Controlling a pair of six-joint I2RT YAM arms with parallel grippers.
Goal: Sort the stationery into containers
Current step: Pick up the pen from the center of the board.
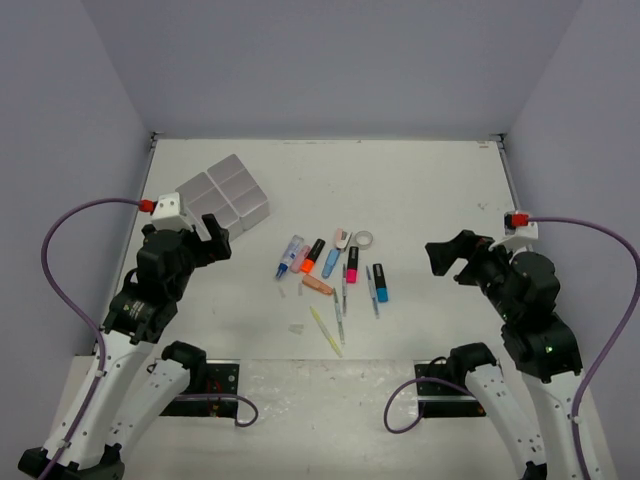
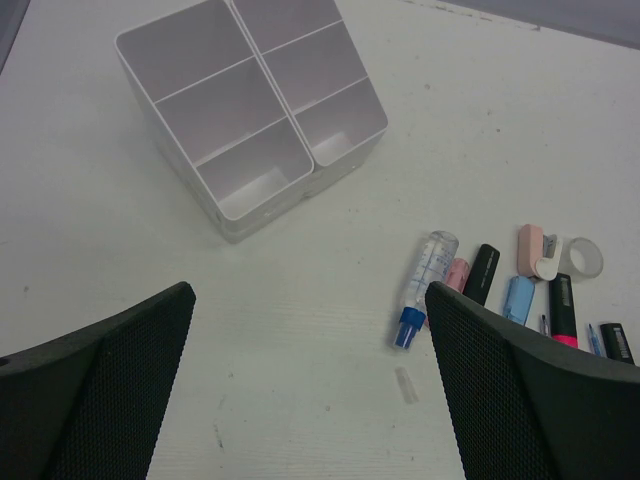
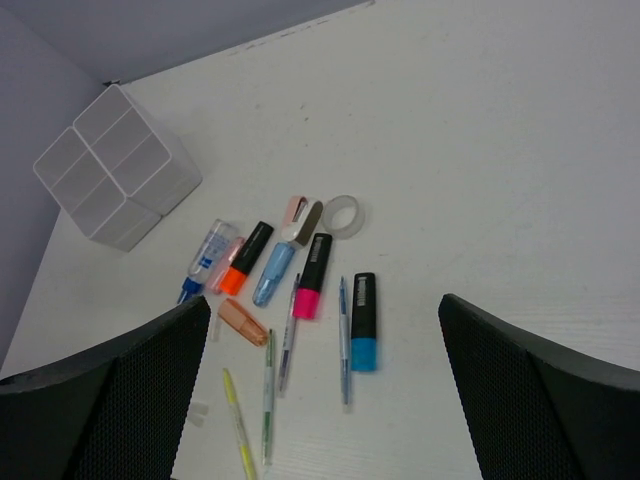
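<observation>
Left end effector (image 1: 214, 238) and right end effector (image 1: 443, 260) hover spread, empty. The stubby highlighters and thin pens (image 1: 331, 263) lie between them on the worktop (image 1: 430, 190), mostly pointing near-to-far. The white translucent divided tray (image 1: 252, 212) sits beside the left.

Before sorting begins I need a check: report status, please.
Both jaws open, nothing held. Stationery loose on table, tray empty. Nothing blocking.

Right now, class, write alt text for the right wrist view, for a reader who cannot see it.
Pens, highlighters and a tape roll lie scattered on a white table, with a six-part tray at upper left. The right gripper is open, its black fingers framing the bottom corners.
</observation>
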